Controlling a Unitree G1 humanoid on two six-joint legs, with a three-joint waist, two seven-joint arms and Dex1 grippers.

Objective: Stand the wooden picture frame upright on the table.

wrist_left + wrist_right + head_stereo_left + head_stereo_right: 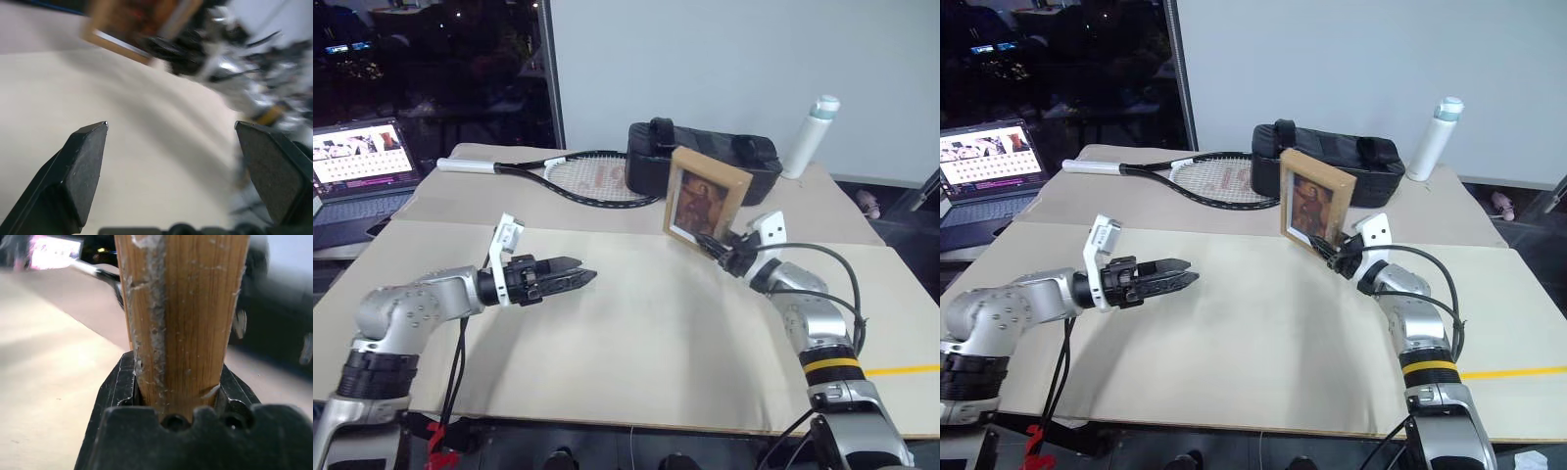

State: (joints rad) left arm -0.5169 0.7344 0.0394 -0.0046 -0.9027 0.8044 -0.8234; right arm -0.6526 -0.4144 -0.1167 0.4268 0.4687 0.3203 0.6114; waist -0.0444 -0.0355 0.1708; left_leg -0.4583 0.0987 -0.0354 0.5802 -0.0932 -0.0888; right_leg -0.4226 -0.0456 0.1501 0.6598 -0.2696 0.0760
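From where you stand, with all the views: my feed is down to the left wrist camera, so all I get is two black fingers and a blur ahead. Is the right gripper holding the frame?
Observer: Yes. The right gripper is shut on the wooden picture frame, clamping its edge between both fingers.
Operator: Is the frame up or lying flat?
Observer: It stands roughly upright, portrait facing the robot, with its lower edge above the table.
Operator: What is behind it?
Observer: A black bag, with a tennis racket to its left.
Operator: And my own gripper?
Observer: The left gripper is open, well clear of the frame.
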